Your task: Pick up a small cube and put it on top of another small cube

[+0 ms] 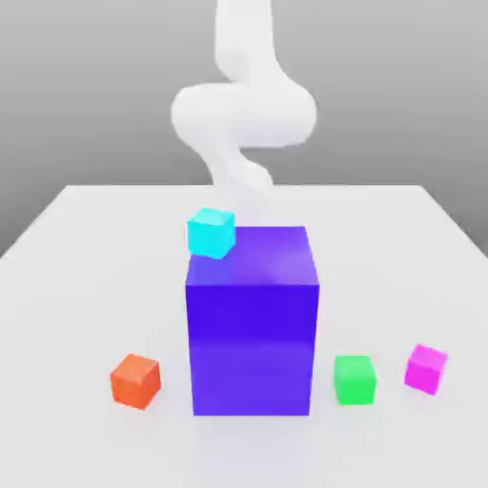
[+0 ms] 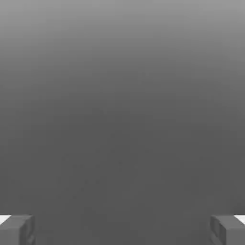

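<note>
1. No text, label, brand, number or sign can be read on anything in either view.
2. The faces of the cubes, the large block, the table and the arm are all plain, unmarked colour.

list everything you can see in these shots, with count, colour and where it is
large block: 1, blue-purple, centre of the table
cyan cube: 1, cyan, at the block's upper corner on the exterior view's left; whether it rests on the block or sits behind it cannot be told
orange cube: 1, orange, on the table at the exterior view's left of the block
green cube: 1, green, on the table just at the exterior view's right of the block
magenta cube: 1, magenta, further right, beyond the green cube
table: 1, white
arm: 1, white, behind the block
gripper: 1, grey fingers, wide open, nothing between them
</note>
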Robot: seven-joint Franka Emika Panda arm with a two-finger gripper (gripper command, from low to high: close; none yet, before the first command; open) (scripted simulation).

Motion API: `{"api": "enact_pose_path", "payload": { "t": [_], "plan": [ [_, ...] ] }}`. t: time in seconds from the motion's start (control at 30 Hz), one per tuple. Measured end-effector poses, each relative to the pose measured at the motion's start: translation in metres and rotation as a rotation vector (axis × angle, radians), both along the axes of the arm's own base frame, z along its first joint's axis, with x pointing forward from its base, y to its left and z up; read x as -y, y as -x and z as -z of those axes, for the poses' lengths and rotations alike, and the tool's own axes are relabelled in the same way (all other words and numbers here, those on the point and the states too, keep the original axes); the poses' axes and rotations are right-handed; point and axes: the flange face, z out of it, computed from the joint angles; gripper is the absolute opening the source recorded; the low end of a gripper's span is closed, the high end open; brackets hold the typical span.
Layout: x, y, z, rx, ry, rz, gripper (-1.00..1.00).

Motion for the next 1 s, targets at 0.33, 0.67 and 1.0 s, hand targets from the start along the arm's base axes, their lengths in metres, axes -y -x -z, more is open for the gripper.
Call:
{"api": "enact_pose_path", "payload": {
  "t": [0.33,0.67,1.0],
  "plan": [
    [-0.134,-0.053,0.210,-0.297,0.146,-0.357,0.00],
    [-0.241,0.033,0.416,-0.570,0.311,-0.753,0.00],
    [-0.250,0.072,0.533,-0.656,0.353,-0.853,-1.00]
  ]
}}
